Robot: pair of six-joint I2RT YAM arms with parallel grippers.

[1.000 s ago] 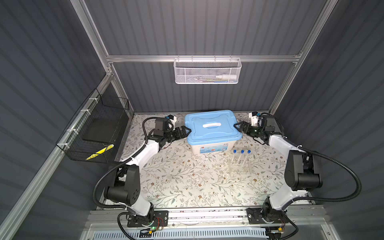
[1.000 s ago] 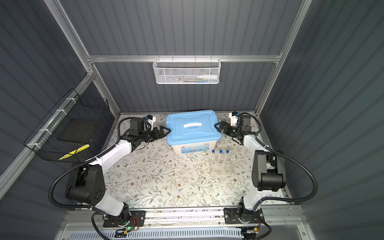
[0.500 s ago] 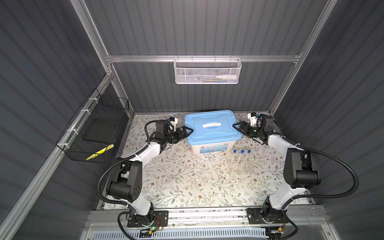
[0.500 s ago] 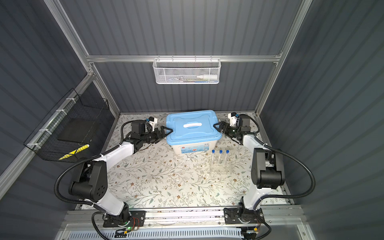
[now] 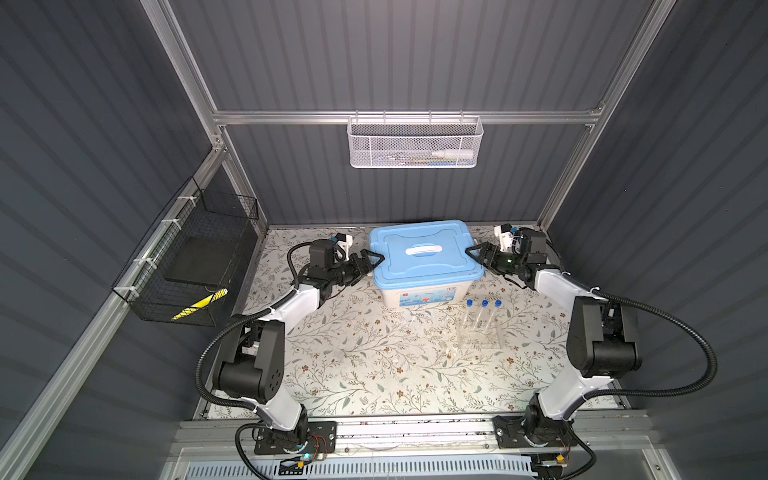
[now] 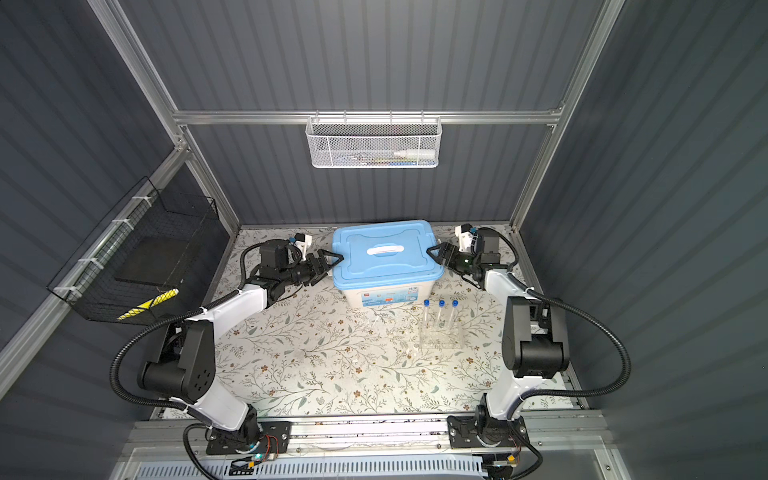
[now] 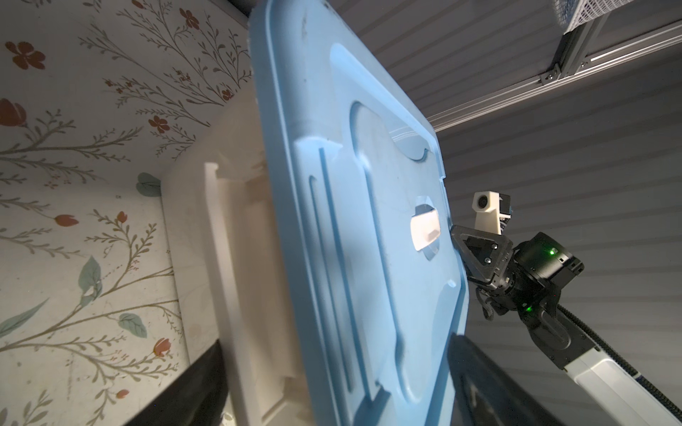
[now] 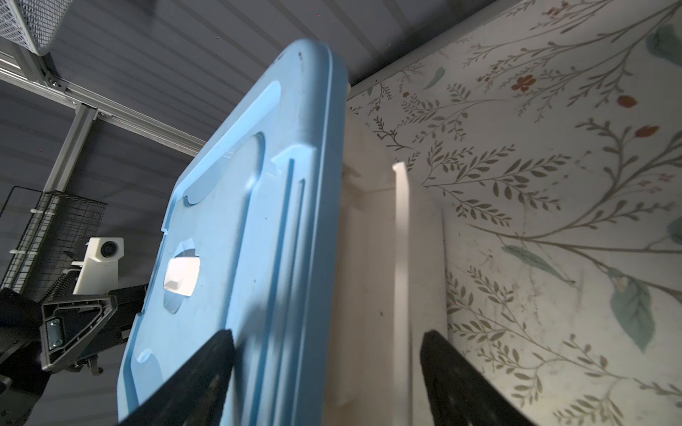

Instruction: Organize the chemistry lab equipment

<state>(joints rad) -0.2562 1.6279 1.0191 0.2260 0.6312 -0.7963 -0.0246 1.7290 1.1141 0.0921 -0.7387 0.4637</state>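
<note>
Top views: counter [image 5: 353, 374] big, flowery; white box [image 5: 428, 293] at back, blue lid [image 5: 424, 253] on; rack [image 5: 478, 334] with three blue-cap tubes [image 5: 483, 309] stands outside box; left gripper [image 5: 371, 258], right gripper [image 5: 473, 252] jaws wide, one each lid end; lid going on or coming off, can't tell

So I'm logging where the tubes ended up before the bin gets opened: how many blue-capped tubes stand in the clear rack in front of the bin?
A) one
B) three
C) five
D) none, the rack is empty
B: both top views show three blue caps side by side above the clear rack, in front of the blue-lidded bin.
</note>
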